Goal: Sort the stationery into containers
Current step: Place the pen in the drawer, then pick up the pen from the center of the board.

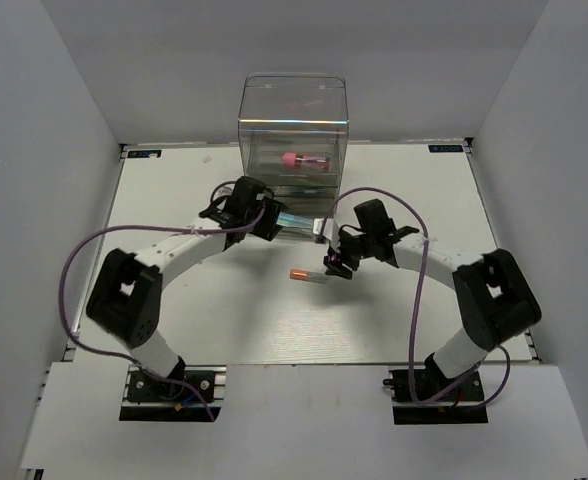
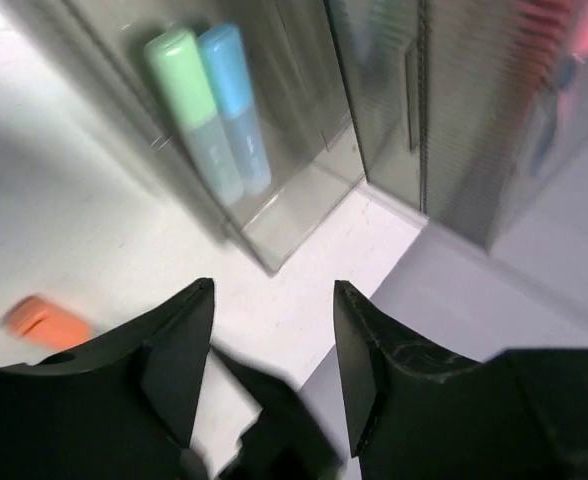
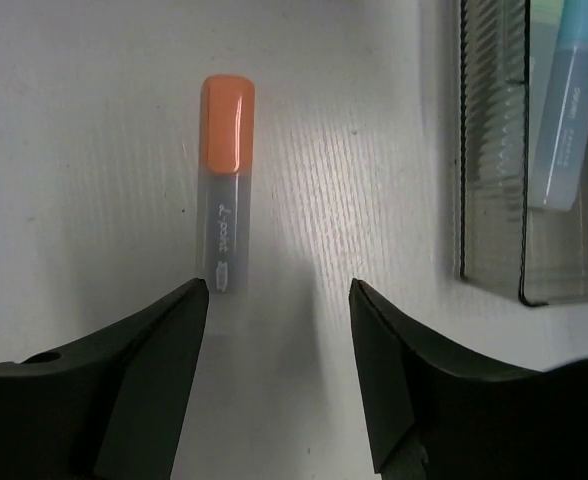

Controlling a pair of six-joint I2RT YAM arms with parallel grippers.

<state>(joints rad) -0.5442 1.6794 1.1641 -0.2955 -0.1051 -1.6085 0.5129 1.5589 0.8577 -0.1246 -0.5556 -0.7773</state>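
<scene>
Two markers (image 2: 192, 95) in drawer (image 2: 309, 212), orange-capped marker (image 3: 224, 195) loose

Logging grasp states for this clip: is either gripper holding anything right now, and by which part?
Nothing is held. The left gripper and right gripper are both open; the orange-capped marker lies on the table ahead of the right one.
</scene>
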